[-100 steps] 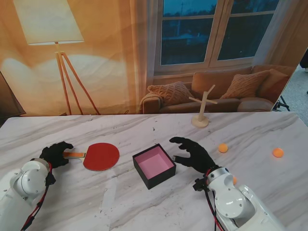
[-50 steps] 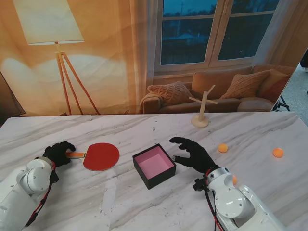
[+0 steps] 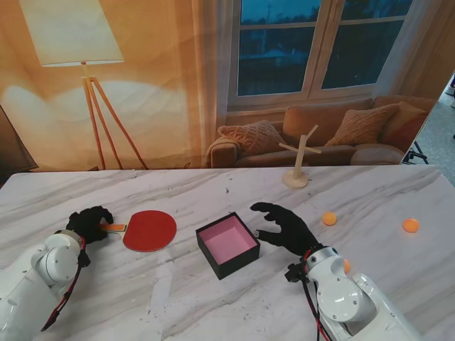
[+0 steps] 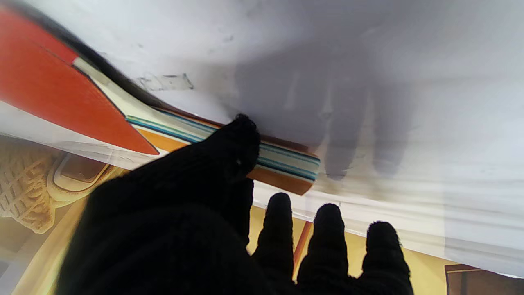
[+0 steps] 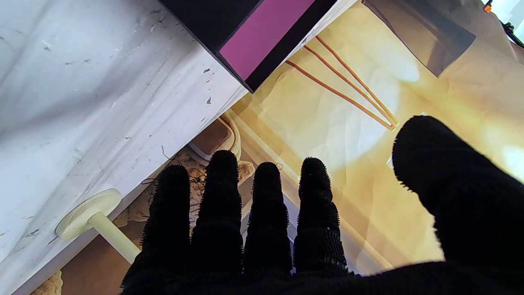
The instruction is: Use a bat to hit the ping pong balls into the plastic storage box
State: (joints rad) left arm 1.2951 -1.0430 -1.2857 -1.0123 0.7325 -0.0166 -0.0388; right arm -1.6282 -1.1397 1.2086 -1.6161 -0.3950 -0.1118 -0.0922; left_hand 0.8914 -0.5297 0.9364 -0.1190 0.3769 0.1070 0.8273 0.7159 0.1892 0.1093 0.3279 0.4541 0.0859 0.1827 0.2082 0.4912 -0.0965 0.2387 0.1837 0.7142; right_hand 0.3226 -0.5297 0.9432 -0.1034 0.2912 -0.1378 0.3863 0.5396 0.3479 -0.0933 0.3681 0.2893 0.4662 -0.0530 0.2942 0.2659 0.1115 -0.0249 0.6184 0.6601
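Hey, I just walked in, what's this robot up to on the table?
It is getting ready to bat ping pong balls into a box. The left hand is at the handle of the red bat, thumb on it, the other fingers not closed. The bat lies flat on the marble table. The right hand hovers open beside the black box with the pink inside. Three orange balls sit on the robot's right, not yet hit.

Three balls [image 3: 329,218] [image 3: 410,225], one bat [image 3: 146,230], one box [image 3: 227,244]
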